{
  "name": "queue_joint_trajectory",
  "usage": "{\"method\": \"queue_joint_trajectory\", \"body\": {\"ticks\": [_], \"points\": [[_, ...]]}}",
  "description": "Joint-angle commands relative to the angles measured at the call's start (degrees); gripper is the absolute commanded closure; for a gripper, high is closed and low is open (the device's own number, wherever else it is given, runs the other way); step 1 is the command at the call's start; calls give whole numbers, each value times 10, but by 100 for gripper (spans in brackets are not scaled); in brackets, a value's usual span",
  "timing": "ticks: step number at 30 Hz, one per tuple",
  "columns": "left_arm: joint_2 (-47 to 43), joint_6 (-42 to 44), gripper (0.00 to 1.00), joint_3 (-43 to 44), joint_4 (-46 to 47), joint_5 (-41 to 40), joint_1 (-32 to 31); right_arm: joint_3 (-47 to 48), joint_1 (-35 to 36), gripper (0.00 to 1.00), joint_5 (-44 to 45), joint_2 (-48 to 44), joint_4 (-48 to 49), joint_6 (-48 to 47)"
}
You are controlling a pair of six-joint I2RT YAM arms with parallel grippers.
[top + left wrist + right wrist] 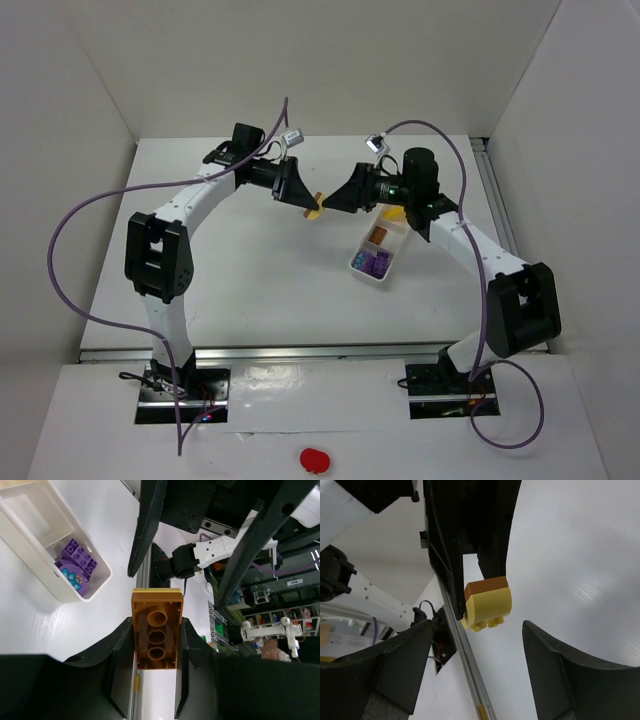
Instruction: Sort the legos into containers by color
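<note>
My left gripper is shut on an orange lego held in the air, its hollow underside facing the wrist camera. A yellow lego is stuck to the orange lego, studs pointing away. In the top view this pair hangs between the two grippers at mid-table. My right gripper is open and faces the pair, with its fingers on either side and not touching. The white container lies below the right arm and holds purple legos and an orange one.
The container shows its purple legos in one compartment, and the compartment beside it holds an orange lego. A yellow piece shows at the container's far end, under the right arm. White walls enclose the table on three sides.
</note>
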Motion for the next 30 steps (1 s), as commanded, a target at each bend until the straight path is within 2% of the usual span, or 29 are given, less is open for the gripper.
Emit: {"method": "queue_joint_trajectory", "body": {"ticks": [1, 9, 15, 20, 21, 22, 23, 24, 26, 28, 29, 30], "points": [[-15, 26, 100, -4, 18, 55, 1, -5, -7, 22, -34, 10, 91, 44], [-27, 26, 100, -4, 29, 65, 1, -15, -7, 32, -58, 40, 133, 81], [-27, 26, 100, -4, 29, 65, 1, -36, -7, 48, -96, 53, 217, 137], [-27, 21, 100, -4, 34, 55, 1, -41, -7, 75, -109, 53, 215, 140], [-27, 16, 100, -4, 34, 50, 1, -41, -7, 85, -97, 48, 205, 140], [-27, 8, 96, -4, 34, 37, 1, -41, -7, 87, -80, 42, 177, 120], [-27, 8, 86, 2, 34, 37, 1, -41, -7, 88, -80, 42, 163, 112], [-27, 8, 67, 2, 34, 37, 1, -41, -7, 89, -64, 34, 154, 105], [-27, 3, 50, 2, 34, 37, 1, -41, -7, 90, -57, 27, 131, 87], [-27, 3, 45, 2, 34, 37, 1, -36, -7, 90, -51, 22, 125, 81], [-27, 3, 45, 2, 34, 37, 1, -36, -7, 90, -51, 21, 125, 81], [-21, 3, 50, 2, 34, 37, 1, -36, -12, 90, -51, 21, 125, 81]]}}
